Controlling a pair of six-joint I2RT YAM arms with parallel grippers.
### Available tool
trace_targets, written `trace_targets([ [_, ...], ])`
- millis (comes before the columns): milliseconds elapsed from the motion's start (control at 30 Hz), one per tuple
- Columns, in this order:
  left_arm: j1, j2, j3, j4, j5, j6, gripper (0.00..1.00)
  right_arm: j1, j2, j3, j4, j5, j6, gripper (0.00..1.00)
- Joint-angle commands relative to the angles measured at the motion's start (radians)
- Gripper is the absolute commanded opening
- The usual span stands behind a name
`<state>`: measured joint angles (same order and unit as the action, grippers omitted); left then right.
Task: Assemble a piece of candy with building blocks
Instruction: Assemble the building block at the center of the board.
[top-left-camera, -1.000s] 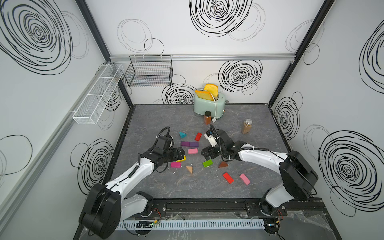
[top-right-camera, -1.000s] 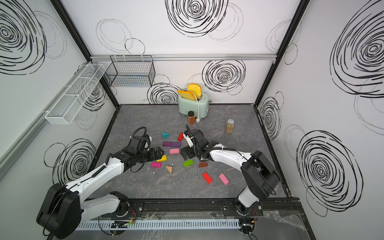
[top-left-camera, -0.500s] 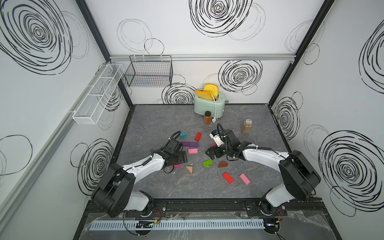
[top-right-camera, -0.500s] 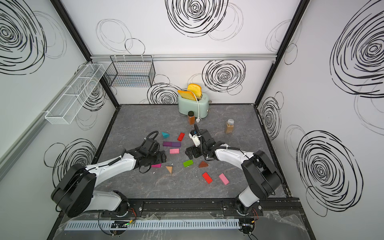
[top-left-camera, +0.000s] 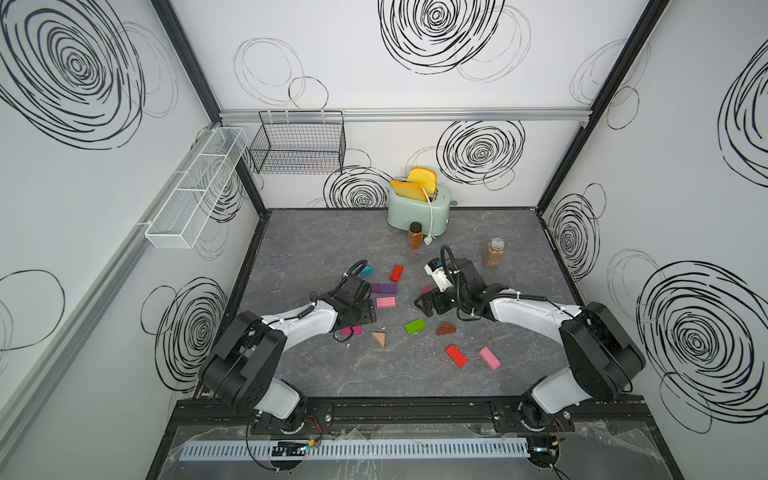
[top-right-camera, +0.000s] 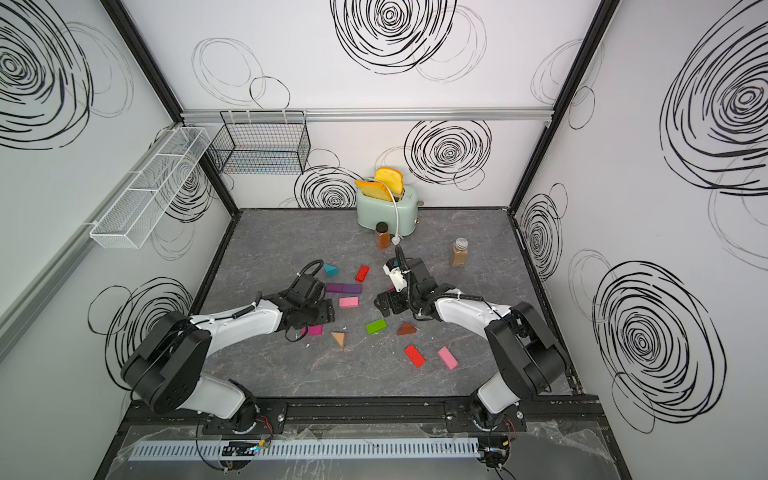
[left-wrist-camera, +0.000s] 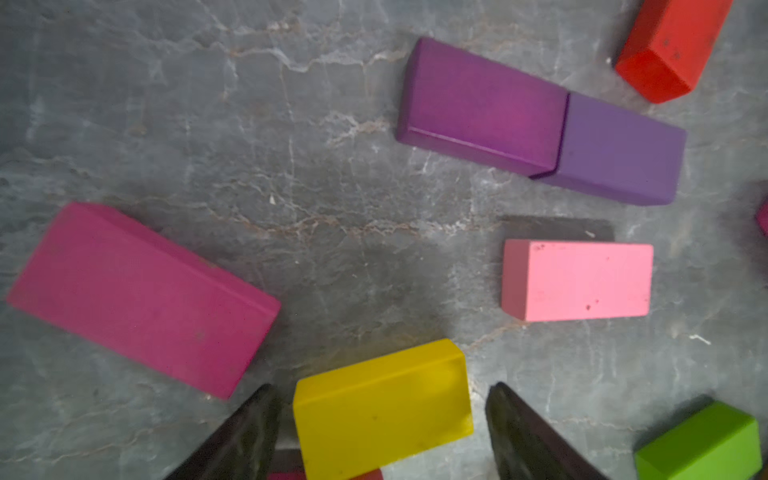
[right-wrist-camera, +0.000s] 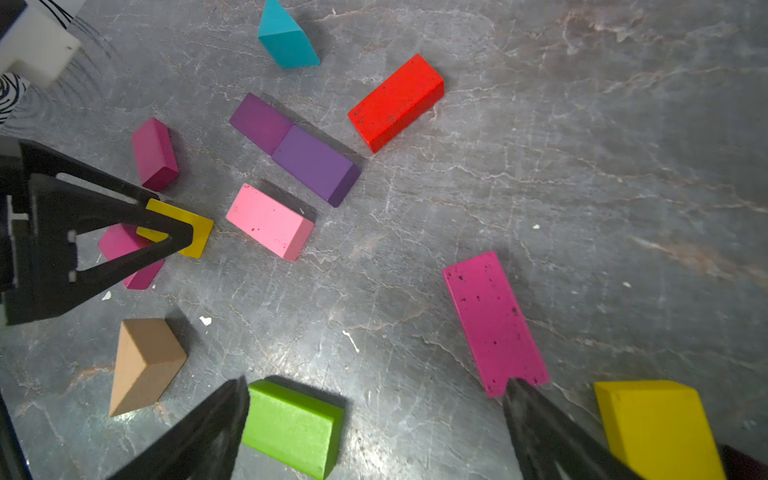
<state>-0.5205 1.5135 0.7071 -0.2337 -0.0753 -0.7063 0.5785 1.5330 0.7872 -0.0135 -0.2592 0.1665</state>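
Note:
Building blocks lie scattered mid-table in both top views: two purple bricks (top-left-camera: 384, 288) end to end, a pink brick (top-left-camera: 385, 302), a green one (top-left-camera: 414, 326), and tan (top-left-camera: 379, 340) and brown (top-left-camera: 446, 329) wedges. My left gripper (left-wrist-camera: 380, 388) is low over the table and open. Its fingers straddle a yellow brick (left-wrist-camera: 382, 411) with a thin gap on each side. A magenta brick (left-wrist-camera: 141, 299) lies beside it. My right gripper (right-wrist-camera: 376, 382) hovers wide open over bare table, between the green brick (right-wrist-camera: 291, 428) and a magenta brick (right-wrist-camera: 492, 324). It holds nothing.
A mint toaster (top-left-camera: 419, 208) with toast stands at the back. Two brown spice jars (top-left-camera: 414, 235) (top-left-camera: 493, 253) stand in front of it. A red (top-left-camera: 456, 356) and a pink brick (top-left-camera: 488, 358) lie front right. Wire baskets (top-left-camera: 299, 145) hang on the walls.
My left gripper has slid right over the blocks and its fingers have narrowed around the yellow brick. The right gripper has drawn back slightly to the right and stays wide open.

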Motion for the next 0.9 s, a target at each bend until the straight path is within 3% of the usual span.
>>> trace_targets([
  [0, -0.019, 0.038, 0.027, -0.001, -0.026, -0.007, 0.80, -0.020, -0.037, -0.024, 0.029, -0.017, -0.022, 0.99],
  [300, -0.032, 0.062, 0.028, -0.022, -0.051, -0.009, 0.72, -0.061, -0.046, -0.039, 0.036, -0.031, -0.040, 0.99],
  [667, -0.059, 0.079, 0.035, -0.058, -0.096, 0.013, 0.69, -0.104, -0.075, -0.062, 0.047, -0.043, -0.059, 0.99],
  [867, -0.061, 0.094, 0.045, -0.046, -0.089, 0.011, 0.59, -0.125, -0.091, -0.068, 0.044, -0.046, -0.068, 0.99],
])
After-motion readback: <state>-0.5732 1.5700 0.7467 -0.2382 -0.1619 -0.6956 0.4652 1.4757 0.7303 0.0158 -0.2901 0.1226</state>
